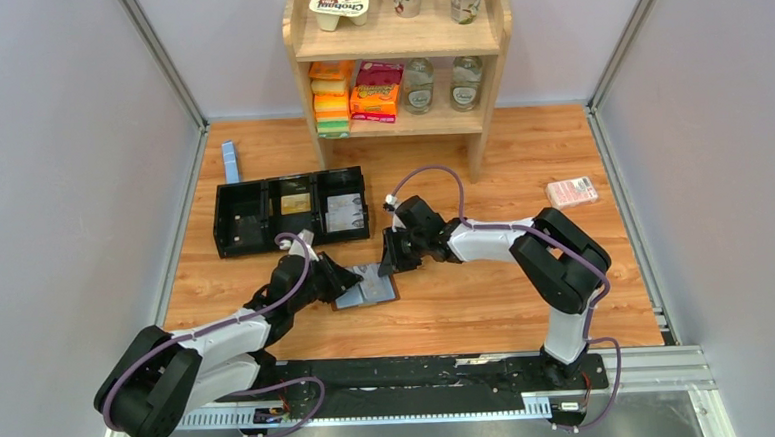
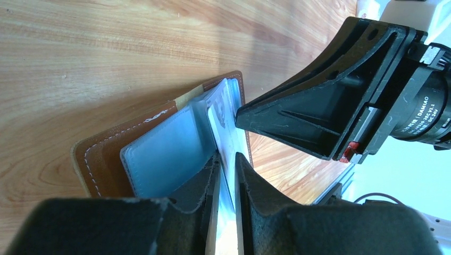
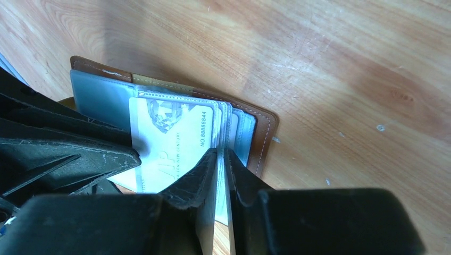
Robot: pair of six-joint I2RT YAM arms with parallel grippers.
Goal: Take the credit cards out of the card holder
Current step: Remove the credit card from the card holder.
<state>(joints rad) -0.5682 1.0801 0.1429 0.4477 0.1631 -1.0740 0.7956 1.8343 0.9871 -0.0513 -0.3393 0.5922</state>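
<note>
**Top external.** The card holder lies open and flat on the wooden bench, just toward 6 o'clock from the middle of the view. The left gripper reaches onto it from 9 o'clock and the right gripper comes down on it from 1 o'clock. The two tips are close together over the holder. A long black compartmented tray sits at 10 o'clock from the holder. A pink-red packet lies well apart at 3 o'clock, and a wooden shelf unit stands at 12 o'clock.

**Left wrist.** The brown cover and grey-blue pockets spread toward 9 o'clock. The left gripper's jaws are nearly together, pinching a thin pale printed sheet that stands on edge, apparently a credit card still in its pocket. The right gripper sits just beside it at 2 o'clock.

**Right wrist.** A white numbered card lies in the holder at 10 o'clock from the fingers, with the left gripper's tip touching its edge. The right gripper's jaws are pressed onto the fanned pale pocket leaves of the holder. Whether a card lies among those leaves cannot be told.
</note>
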